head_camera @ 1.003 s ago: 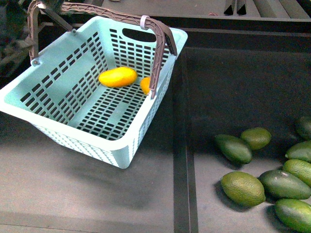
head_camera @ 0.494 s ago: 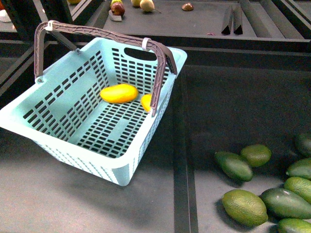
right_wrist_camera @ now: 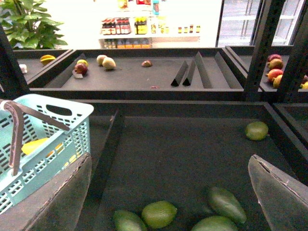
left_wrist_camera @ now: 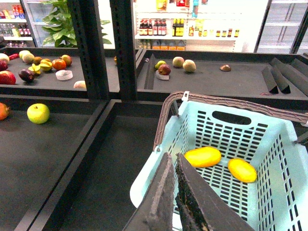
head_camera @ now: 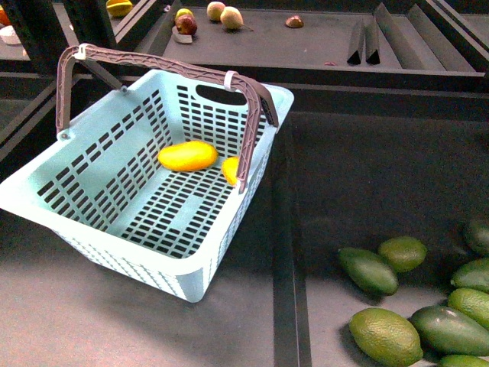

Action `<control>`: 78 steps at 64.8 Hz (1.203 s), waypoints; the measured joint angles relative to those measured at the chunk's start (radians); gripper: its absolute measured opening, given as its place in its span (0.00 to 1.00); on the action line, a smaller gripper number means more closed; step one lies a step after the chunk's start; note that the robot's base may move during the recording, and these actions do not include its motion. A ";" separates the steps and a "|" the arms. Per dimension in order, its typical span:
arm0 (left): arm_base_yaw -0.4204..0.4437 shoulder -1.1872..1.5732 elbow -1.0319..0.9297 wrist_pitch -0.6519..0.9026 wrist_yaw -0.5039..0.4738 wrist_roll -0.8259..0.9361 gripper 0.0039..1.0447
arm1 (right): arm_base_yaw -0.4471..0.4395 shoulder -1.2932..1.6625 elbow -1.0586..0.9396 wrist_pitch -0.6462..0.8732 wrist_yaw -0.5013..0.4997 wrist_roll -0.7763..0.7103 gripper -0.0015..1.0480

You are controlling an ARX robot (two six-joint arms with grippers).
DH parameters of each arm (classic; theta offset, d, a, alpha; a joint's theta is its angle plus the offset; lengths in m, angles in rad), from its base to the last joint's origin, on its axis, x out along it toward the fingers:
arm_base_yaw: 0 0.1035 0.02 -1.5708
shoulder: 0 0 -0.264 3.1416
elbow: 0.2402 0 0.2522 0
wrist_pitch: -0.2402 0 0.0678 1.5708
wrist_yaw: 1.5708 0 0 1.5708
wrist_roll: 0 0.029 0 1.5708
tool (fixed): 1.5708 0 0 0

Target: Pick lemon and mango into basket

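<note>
The pale teal basket sits tilted on the dark shelf, its brown-grey handles raised. On its slotted floor lie the mango and, partly behind a handle, the lemon. The left wrist view shows both, the mango beside the lemon. My left gripper is shut and empty, over the basket's near rim. My right gripper is open and empty above green fruits, with the basket off to one side. Neither gripper appears in the front view.
Several dark green oval fruits lie in the right bin, past a raised divider. A back shelf holds loose fruits and black wedges. Black uprights stand by the basket, and a green apple lies beyond them.
The front view has shifted: basket and green fruits sit lower in the picture and the back shelf has come into sight. Mango and lemon keep their places in the basket.
</note>
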 joint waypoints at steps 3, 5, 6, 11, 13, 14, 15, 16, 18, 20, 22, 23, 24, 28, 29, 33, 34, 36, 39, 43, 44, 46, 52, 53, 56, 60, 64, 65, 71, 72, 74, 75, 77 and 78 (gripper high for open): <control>0.000 -0.041 0.000 -0.036 0.000 0.000 0.03 | 0.000 0.000 0.000 0.000 0.000 0.000 0.92; 0.000 -0.069 0.000 -0.061 0.000 0.000 0.03 | 0.000 0.000 0.000 0.000 0.000 0.000 0.92; 0.000 -0.076 0.000 -0.068 0.000 0.000 0.03 | 0.000 0.000 0.000 0.000 0.000 0.000 0.92; 0.000 -0.141 0.000 -0.127 0.000 0.000 0.03 | 0.000 0.000 0.000 0.000 0.000 0.000 0.92; 0.000 -0.166 0.000 -0.150 0.000 0.000 0.03 | 0.000 0.000 0.000 0.000 0.000 0.000 0.92; 0.000 -0.179 0.000 -0.161 0.000 0.000 0.03 | 0.000 0.000 0.000 0.000 0.000 0.000 0.92; 0.000 -0.184 0.000 -0.167 0.000 0.000 0.03 | 0.000 0.000 0.000 0.000 0.000 0.000 0.92; 0.000 -0.196 0.000 -0.177 0.000 0.000 0.03 | 0.000 0.000 0.000 0.000 0.000 0.000 0.92; 0.000 -0.219 0.000 -0.199 0.000 0.000 0.03 | 0.000 0.000 0.000 0.000 0.000 0.000 0.92; 0.000 -0.246 0.000 -0.225 0.000 0.000 0.03 | 0.000 0.000 0.000 0.000 0.000 0.000 0.92; 0.000 -0.272 0.000 -0.251 0.000 0.000 0.03 | 0.000 0.000 0.000 0.000 0.000 0.000 0.92; 0.000 -0.282 0.000 -0.260 0.000 0.000 0.03 | 0.000 0.000 0.000 0.000 0.000 0.000 0.92; 0.000 -0.291 0.000 -0.268 0.000 0.000 0.03 | 0.000 0.000 0.000 0.000 0.000 0.000 0.92; 0.000 -0.323 0.000 -0.299 0.000 0.000 0.03 | 0.000 0.000 0.000 0.000 0.000 0.000 0.92; 0.000 -0.332 0.000 -0.308 0.000 0.000 0.03 | 0.000 0.000 0.000 0.000 0.000 0.000 0.92; 0.000 -0.366 0.000 -0.341 0.000 0.000 0.03 | 0.000 0.000 0.000 0.000 0.000 0.000 0.92; 0.000 -0.373 0.000 -0.348 0.000 0.000 0.03 | 0.000 0.000 0.000 0.000 0.000 0.000 0.92; 0.000 -0.388 0.000 -0.363 0.000 0.000 0.03 | 0.000 0.000 0.000 0.000 0.000 0.000 0.92; 0.000 -0.410 0.000 -0.385 0.000 0.000 0.03 | 0.000 0.000 0.000 0.000 0.000 0.000 0.92; 0.000 -0.433 0.000 -0.408 0.000 0.000 0.03 | 0.000 0.000 0.000 0.000 0.000 0.000 0.92; 0.000 -0.440 0.000 -0.415 0.000 0.000 0.03 | 0.000 0.000 0.000 0.000 0.000 0.000 0.92; 0.000 -0.452 0.000 -0.426 0.000 0.000 0.03 | 0.000 0.000 0.000 0.000 0.000 0.000 0.92; 0.000 -0.485 0.000 -0.459 0.000 0.000 0.03 | 0.000 0.000 0.000 0.000 0.000 0.000 0.92; 0.000 -0.490 0.000 -0.464 0.000 0.000 0.03 | 0.000 0.000 0.000 0.000 0.000 0.000 0.92; 0.000 -0.502 0.000 -0.476 0.000 0.000 0.03 | 0.000 0.000 0.000 0.000 0.000 0.000 0.92; 0.000 -0.518 0.000 -0.493 0.000 0.000 0.03 | 0.000 0.000 0.000 0.000 0.000 0.000 0.92; 0.000 -0.619 0.000 -0.628 0.000 0.001 0.03 | 0.000 0.000 0.000 0.000 0.000 0.000 0.92; 0.000 -0.644 0.000 -0.649 0.000 0.001 0.03 | 0.000 0.000 0.000 0.000 0.000 0.000 0.92; 0.000 -0.687 0.000 -0.668 0.000 0.001 0.03 | 0.000 0.000 0.000 0.000 0.000 0.000 0.92; 0.000 -0.688 0.000 -0.668 0.000 0.001 0.03 | 0.000 0.000 0.000 0.000 0.000 0.000 0.92; 0.000 -0.689 0.000 -0.668 0.000 0.001 0.03 | 0.000 0.000 0.000 0.000 0.000 0.000 0.92; 0.000 -0.689 0.000 -0.668 0.000 0.001 0.03 | 0.000 0.000 0.000 0.000 0.000 0.000 0.92; 0.000 -0.689 0.000 -0.669 0.000 0.001 0.03 | 0.000 0.000 0.000 0.000 0.000 0.000 0.92; 0.000 -0.689 0.000 -0.669 0.000 0.001 0.03 | 0.000 0.000 0.000 0.000 0.000 0.000 0.92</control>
